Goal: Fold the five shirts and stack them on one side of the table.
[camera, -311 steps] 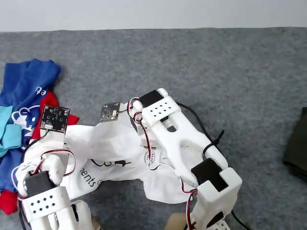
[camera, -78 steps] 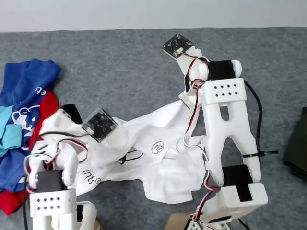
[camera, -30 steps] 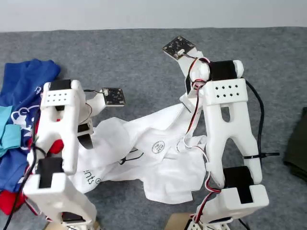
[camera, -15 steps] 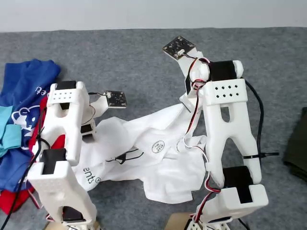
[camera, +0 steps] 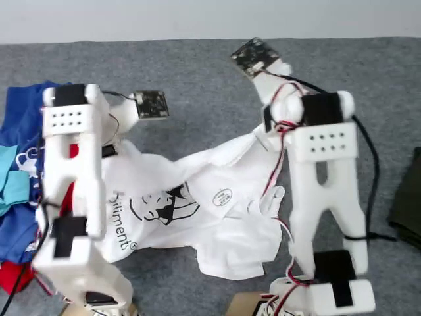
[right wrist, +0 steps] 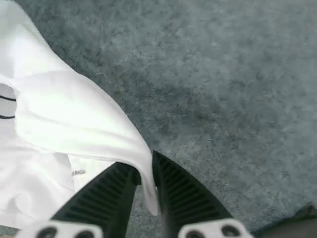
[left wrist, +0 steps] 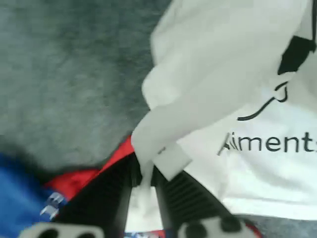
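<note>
The left pincer (left wrist: pixel 142 171) is clamped shut on a bunched edge of the white shirt (camera: pixel 197 197), just above the red shirt (camera: pixel 74 150). The right pincer (right wrist: pixel 146 173) is also closed, with another edge of the white shirt pinched between its two black fingers (right wrist: pixel 106 196).

There is one white shirt, with black print. It lies crumpled in the middle of the grey surface (camera: pixel 197 79), stretched between the two pincers. Two white arms reach over it and hide parts of it: the left arm (camera: pixel 69 171) and the right arm (camera: pixel 322 171).

At the left edge of the surface is a loose heap of one blue shirt (camera: pixel 26 112), one red shirt and one turquoise shirt (camera: pixel 13 184), all overlapping. One dark green garment (camera: pixel 406 197) lies at the right edge, well apart from the rest.
</note>
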Action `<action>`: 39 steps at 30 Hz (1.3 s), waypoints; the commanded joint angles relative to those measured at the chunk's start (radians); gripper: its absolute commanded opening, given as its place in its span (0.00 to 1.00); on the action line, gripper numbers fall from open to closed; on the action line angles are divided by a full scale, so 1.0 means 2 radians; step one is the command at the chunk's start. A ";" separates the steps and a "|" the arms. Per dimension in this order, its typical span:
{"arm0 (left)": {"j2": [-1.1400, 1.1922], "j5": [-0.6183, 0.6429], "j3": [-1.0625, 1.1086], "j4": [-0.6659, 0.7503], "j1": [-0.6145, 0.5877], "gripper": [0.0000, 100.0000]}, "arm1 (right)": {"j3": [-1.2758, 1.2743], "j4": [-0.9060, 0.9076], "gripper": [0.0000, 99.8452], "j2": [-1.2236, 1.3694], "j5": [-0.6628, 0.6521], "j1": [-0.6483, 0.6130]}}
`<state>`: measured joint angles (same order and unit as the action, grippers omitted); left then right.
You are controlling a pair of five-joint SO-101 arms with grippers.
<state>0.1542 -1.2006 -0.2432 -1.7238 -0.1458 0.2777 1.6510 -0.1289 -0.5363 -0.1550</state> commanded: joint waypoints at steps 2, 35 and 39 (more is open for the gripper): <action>-0.121 0.070 -0.019 -0.009 -0.003 0.00 | 0.029 0.000 0.01 -0.068 0.002 0.042; -0.529 0.338 -0.016 0.092 0.005 0.00 | 0.450 -0.048 0.01 -0.184 -0.210 0.165; -0.544 0.338 -0.016 0.092 0.005 0.00 | 0.451 -0.087 0.01 -0.185 -0.236 0.181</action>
<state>-0.9229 -0.5347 -0.2509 -1.5658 -0.1381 1.1646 1.5436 -0.5017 -0.9735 0.1734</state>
